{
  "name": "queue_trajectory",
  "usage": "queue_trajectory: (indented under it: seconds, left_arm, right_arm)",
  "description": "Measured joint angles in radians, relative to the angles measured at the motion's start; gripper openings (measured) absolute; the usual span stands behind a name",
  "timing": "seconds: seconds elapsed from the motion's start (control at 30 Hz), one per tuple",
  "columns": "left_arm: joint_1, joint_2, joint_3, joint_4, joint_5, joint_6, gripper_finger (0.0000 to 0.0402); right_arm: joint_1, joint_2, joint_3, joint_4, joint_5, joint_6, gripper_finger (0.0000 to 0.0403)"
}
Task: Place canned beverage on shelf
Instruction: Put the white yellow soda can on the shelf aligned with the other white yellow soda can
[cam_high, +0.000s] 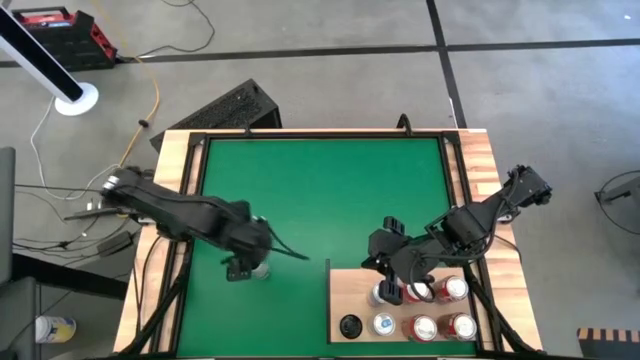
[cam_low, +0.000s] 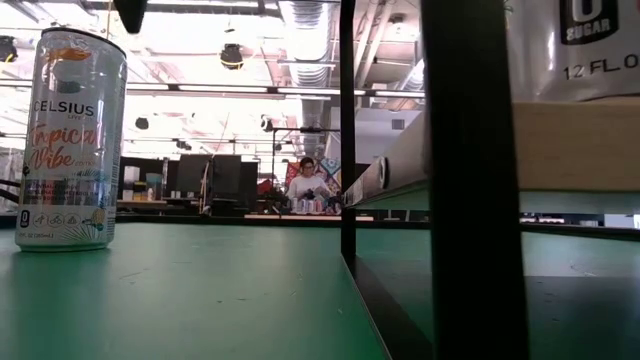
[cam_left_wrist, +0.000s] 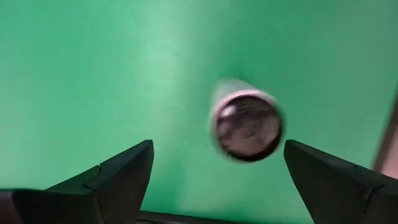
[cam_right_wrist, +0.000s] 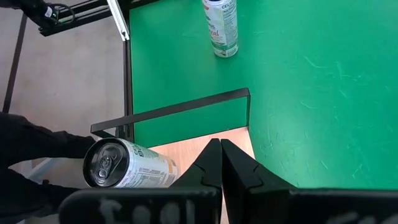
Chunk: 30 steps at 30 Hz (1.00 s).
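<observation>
A tall silver can (cam_low: 70, 140) with orange lettering stands upright on its base on the green mat (cam_high: 320, 200), also seen in the high view (cam_high: 261, 270) and the right wrist view (cam_right_wrist: 221, 25). My left gripper (cam_left_wrist: 217, 180) is open right above it (cam_high: 245, 266), and the can's top (cam_left_wrist: 247, 124) shows between its fingers without touching them. The pale wood shelf (cam_high: 345, 290) lies at the mat's near right, with several cans on it. My right gripper (cam_right_wrist: 221, 163) is shut and empty above the shelf's far edge (cam_high: 385, 262).
A black frame (cam_low: 347, 130) carries the shelf board (cam_low: 570, 130) above the mat. A silver can (cam_right_wrist: 127, 167) on the shelf stands close beside my right fingers. Wooden planks (cam_high: 170, 200) edge the table. A person (cam_low: 305, 180) shows far behind the table.
</observation>
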<state>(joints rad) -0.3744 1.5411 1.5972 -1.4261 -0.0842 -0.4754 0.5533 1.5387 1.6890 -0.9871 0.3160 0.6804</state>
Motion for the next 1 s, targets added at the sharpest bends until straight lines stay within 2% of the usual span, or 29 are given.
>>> queue_trajectory:
  seconds: [0.1, 0.23, 0.3, 0.47, 0.6, 0.8, 1.0]
  left_arm:
    - [-0.022, -0.117, -0.054, 0.049, -0.079, -0.115, 0.0346]
    - [-0.055, -0.235, -0.157, 0.232, -0.069, -0.161, 0.0346]
    - [-0.074, -0.260, -0.202, 0.272, -0.077, -0.160, 0.0346]
    - [-0.100, -0.257, -0.286, 0.276, -0.107, -0.211, 0.0346]
    - [-0.130, -0.245, -0.334, 0.353, -0.109, -0.250, 0.0346]
    - [-0.195, -0.246, -0.358, 0.387, -0.257, -0.316, 0.0346]
    - [-0.223, -0.245, -0.443, 0.455, -0.283, -0.361, 0.0346]
  right_arm:
    - [0.000, 0.000, 0.000, 0.000, 0.000, 0.000, 0.0022]
    - [0.000, 0.000, 0.000, 0.000, -0.001, 0.000, 0.0022]
    - [-0.005, 0.000, 0.000, 0.000, -0.002, 0.000, 0.0022]
    - [-0.007, 0.000, 0.000, 0.000, -0.002, 0.000, 0.0022]
    - [-0.008, 0.000, 0.000, 0.001, -0.003, 0.000, 0.0022]
    - [-0.008, 0.000, 0.000, 0.002, -0.003, 0.000, 0.0022]
    - [-0.012, 0.000, 0.000, 0.001, -0.003, 0.000, 0.0022]
